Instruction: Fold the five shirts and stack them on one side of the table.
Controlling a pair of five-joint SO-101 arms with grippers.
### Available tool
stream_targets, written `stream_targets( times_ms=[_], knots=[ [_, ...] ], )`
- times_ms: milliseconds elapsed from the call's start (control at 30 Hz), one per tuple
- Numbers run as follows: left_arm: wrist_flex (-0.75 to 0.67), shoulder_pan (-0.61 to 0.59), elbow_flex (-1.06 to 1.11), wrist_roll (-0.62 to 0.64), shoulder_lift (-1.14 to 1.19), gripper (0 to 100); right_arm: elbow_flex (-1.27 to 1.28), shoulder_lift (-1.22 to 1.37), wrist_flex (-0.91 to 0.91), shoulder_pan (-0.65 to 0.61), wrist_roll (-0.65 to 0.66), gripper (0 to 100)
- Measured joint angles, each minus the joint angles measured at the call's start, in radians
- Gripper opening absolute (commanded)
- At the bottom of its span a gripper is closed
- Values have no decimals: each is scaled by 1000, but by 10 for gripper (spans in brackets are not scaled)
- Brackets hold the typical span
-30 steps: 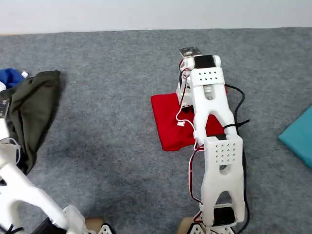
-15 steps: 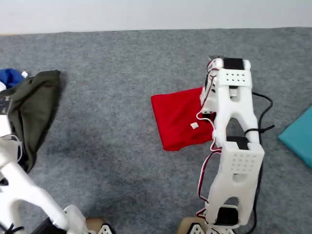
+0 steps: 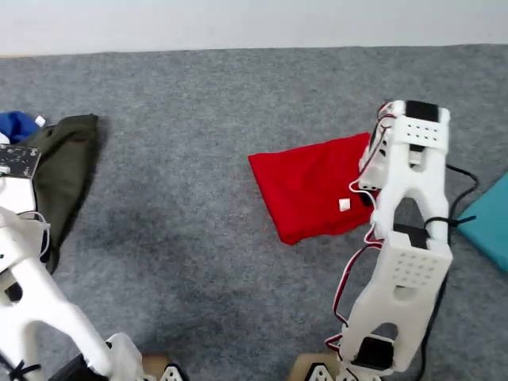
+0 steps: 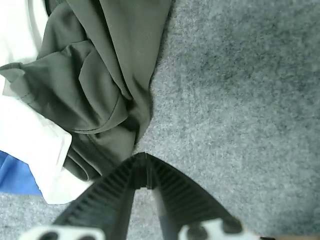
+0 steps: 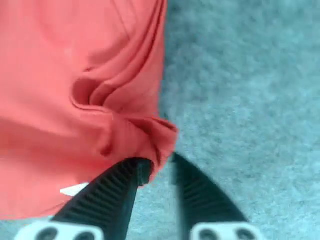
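Red cloth is what the step turns on: the red shirt (image 3: 309, 186) lies folded into a rough rectangle on the grey felt table (image 3: 182, 238), right of the middle, and the right gripper (image 5: 157, 172) is opening to let go of a bunched fold at its edge, on the side facing the teal shirt (image 3: 488, 218). That teal shirt lies flat at the table's right border, near the red one but apart from it.

The left gripper (image 4: 146, 172) hangs closed and holding nothing above bare felt just beside the olive shirt (image 3: 59, 171), which lies loosely over a white shirt (image 4: 25, 135) and a blue shirt (image 3: 16, 123) at the left border.

The step looks like straightening the folded red shirt where it lies. To do it well, the pinch should take every layer of the fold, not just the top 1. Felt probably drags at cloth, so a slight lift of the held edge and a slow, straight pull would likely save the fold. Release only once it lies square.
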Motion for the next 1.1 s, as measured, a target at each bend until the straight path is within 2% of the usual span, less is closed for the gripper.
stream_targets(
  times_ms=[267,400,600,733,867,1100],
  knots=[
    [0,0,0,0,0,3,41,-78,0,3,6,285],
    [0,0,0,0,0,3,49,-107,0,12,84,285],
    [0,0,0,0,0,3,98,-143,2,123,169,285],
    [0,2,0,0,0,3,100,-192,2,137,193,284],
    [0,26,0,0,0,3,100,-253,2,68,195,284],
    [0,34,0,0,0,3,100,-270,2,-172,195,284]
  ],
)
